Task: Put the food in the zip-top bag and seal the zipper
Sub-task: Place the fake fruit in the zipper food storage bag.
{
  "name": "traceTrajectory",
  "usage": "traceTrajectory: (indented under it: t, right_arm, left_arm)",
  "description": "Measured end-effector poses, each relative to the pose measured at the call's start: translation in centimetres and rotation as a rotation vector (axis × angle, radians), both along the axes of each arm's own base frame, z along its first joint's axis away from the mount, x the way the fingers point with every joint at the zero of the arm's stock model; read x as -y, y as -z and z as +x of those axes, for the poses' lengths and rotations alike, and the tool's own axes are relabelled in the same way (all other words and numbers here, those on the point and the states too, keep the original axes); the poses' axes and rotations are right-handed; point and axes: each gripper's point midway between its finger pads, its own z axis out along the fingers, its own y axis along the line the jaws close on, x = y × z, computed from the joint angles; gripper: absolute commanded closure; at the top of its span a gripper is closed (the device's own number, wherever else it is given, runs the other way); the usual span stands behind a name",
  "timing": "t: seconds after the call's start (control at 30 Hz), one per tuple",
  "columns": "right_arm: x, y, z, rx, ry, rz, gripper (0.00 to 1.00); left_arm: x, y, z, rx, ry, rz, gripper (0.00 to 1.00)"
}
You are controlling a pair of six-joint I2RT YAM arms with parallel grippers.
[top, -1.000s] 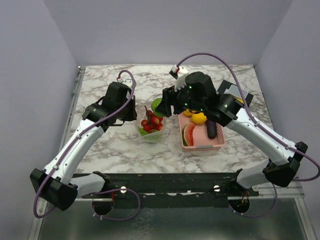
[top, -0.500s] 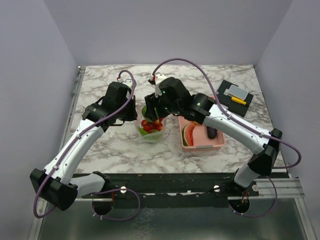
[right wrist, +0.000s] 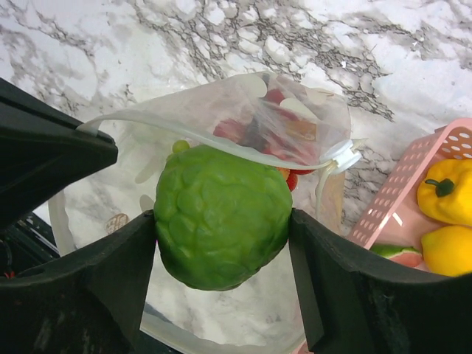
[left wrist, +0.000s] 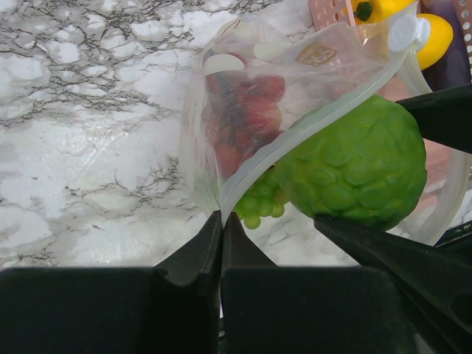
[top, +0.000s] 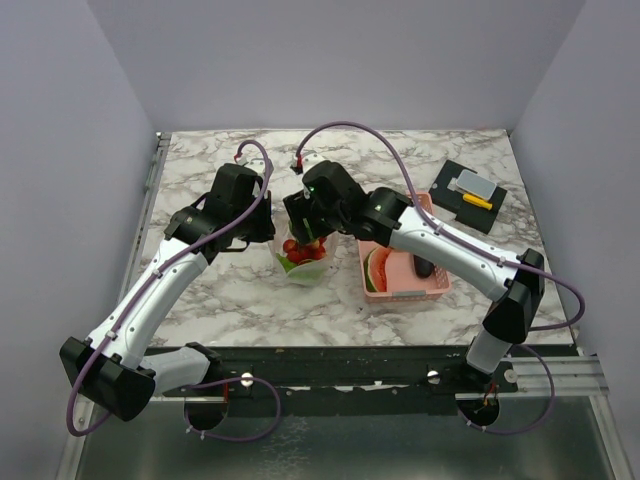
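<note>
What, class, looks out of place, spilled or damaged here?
Nothing is spilled or damaged. One oddity: the bumpy green fruit in the right gripper nearly fills the mouth of the zip-top bag, whose edge the left gripper pinches.

Top cam: fixed high behind the arm bases, tilted down and forward, far enough to frame the whole bench (top: pixel 200 160). Left wrist cam: very close, low, looks out past the left gripper (left wrist: pixel 221 220) toward the bench's right side. Right wrist cam: very close, looks steeply down past the right gripper (right wrist: pixel 221 221). Both wrist views share the bag (left wrist: pixel 243 96), green fruit (left wrist: pixel 354 166) and a corner of the basket (right wrist: pixel 413 192). Top cam sees all three mid-bench.
</note>
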Motion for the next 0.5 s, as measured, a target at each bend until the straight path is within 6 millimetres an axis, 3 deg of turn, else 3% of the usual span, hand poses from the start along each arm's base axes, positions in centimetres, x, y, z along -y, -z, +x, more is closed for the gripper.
traceTrajectory:
  t: [0.17,0.5]
  right_arm:
    - [-0.3,-0.7,0.3,0.011,0.011,0.016,0.17]
    - [-0.2,-1.3,0.2,0.014,0.016,0.031,0.16]
  left_arm:
    - [0.0,0.0,0.0,0.000,0.000,0.000,1.00]
    - [0.0,0.0,0.0,0.000,0.000,0.000,1.00]
